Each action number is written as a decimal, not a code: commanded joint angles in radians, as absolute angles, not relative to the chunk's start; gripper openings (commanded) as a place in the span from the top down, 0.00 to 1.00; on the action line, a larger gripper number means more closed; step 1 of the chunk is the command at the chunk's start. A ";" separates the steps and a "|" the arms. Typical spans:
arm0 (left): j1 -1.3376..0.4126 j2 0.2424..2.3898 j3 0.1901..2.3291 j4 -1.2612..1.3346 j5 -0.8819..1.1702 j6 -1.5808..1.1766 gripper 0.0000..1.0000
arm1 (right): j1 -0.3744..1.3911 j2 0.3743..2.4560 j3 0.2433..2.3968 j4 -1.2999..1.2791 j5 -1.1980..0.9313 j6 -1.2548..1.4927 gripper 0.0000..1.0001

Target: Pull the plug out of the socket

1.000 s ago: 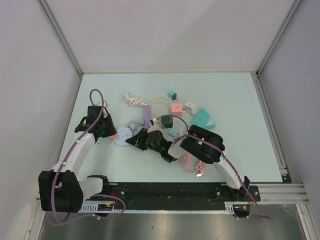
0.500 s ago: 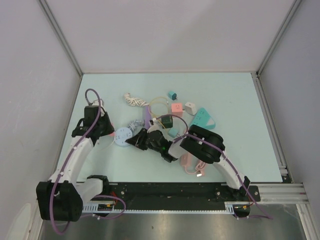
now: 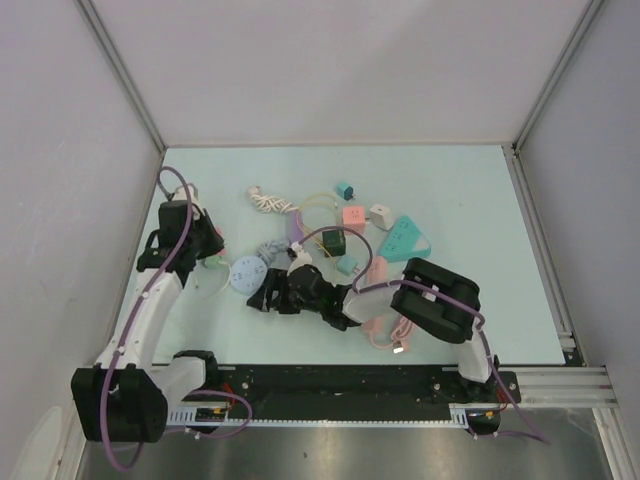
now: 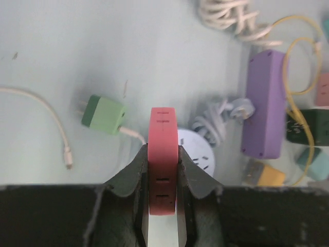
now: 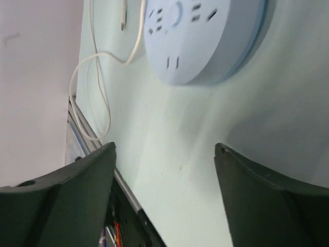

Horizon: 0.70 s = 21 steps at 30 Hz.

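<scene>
My left gripper point(image 4: 163, 154) is shut on the red plug point(image 4: 163, 131), a flat red block with slots held upright between the fingers. In the top view this gripper point(image 3: 203, 245) is to the left of the round pale-blue socket point(image 3: 246, 273), and the plug is clear of it. The socket point(image 4: 199, 154) lies flat on the table to the right of the plug and nearer the front. My right gripper point(image 5: 164, 152) is open with only bare table between its fingers. The socket point(image 5: 205, 36) lies just beyond its fingertips. In the top view the right gripper point(image 3: 268, 297) sits at the socket's near right edge.
A green charger point(image 4: 104, 114) with a white cable lies left of the socket. Behind it are a purple power strip point(image 3: 293, 232), a coiled white cable point(image 3: 265, 200), a yellow cable point(image 3: 315, 205), small pink and teal blocks and a teal triangular strip point(image 3: 405, 238), and to its right, nearer the front, is a pink cable point(image 3: 385, 332).
My left gripper has carried the red plug left and back, away from the round socket. My right gripper has opened, let go of the socket's edge and drawn back slightly.
</scene>
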State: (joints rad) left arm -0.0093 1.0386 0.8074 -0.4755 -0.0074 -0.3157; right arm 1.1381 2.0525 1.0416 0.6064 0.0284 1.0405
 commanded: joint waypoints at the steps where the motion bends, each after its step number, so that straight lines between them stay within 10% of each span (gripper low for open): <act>1: 0.032 1.118 0.928 -0.345 0.072 -0.334 0.99 | 1.187 1.882 1.040 0.422 0.124 0.914 0.14; 4: 0.081 1.233 0.980 -0.307 0.205 -0.374 1.00 | 1.238 1.781 1.042 0.332 0.219 0.864 0.01; 21: 0.144 1.690 1.126 -0.127 0.398 -0.410 0.86 | 1.437 1.375 0.921 -0.060 0.819 0.827 0.00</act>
State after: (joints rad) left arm 0.1364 1.6539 1.0786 -0.1673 0.3874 -0.4099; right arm 1.4277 1.4559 0.9787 0.0036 0.6476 0.8135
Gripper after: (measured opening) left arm 0.231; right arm 0.994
